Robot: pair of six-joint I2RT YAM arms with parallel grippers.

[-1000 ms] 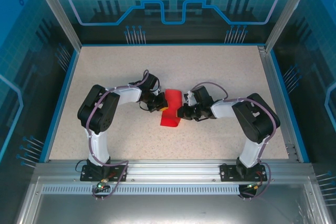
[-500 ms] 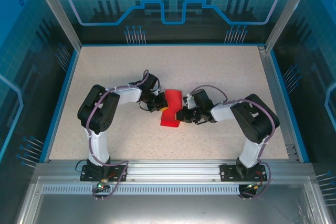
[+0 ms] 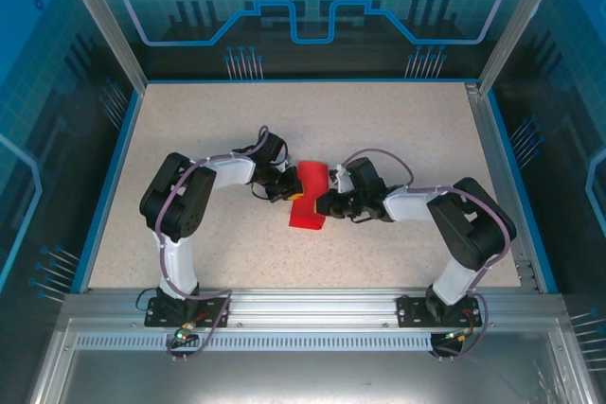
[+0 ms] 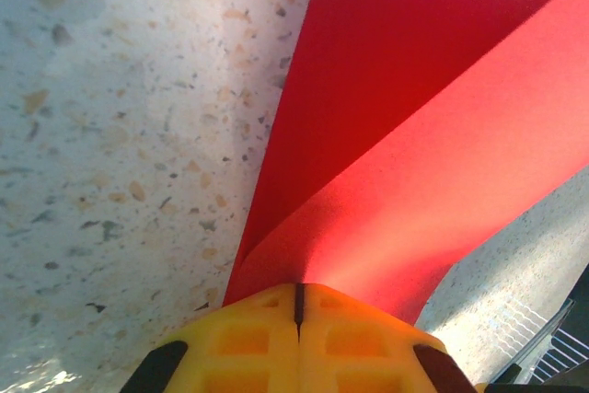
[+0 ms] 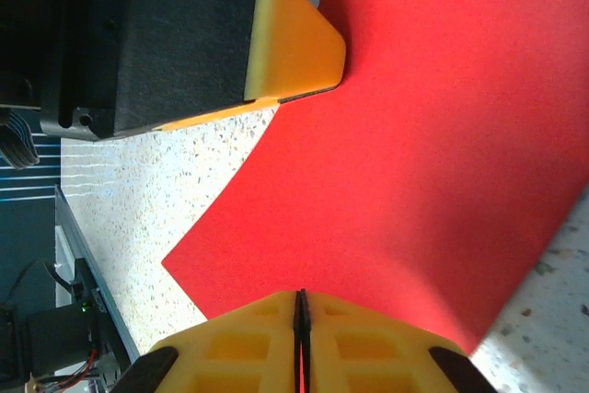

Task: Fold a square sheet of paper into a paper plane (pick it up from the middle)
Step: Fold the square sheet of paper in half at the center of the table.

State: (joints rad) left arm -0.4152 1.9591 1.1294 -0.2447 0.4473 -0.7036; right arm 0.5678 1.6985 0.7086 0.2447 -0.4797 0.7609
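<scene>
One red sheet; left hand pinching, right hand not.

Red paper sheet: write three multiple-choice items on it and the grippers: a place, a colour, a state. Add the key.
1. Where is the square sheet of paper?
A. Near left corner
B. Between both grippers
C. Far right corner
2. What colour are the fingertips of the right gripper?
A. Green
B. White
C. Yellow
3. How is the left gripper?
A. Shut on the sheet
B. Wide open
C. Shut on nothing
Key: B, top view shows it between them; C, yellow in the right wrist view; A, closed tips pinch the paper's edge.
</scene>
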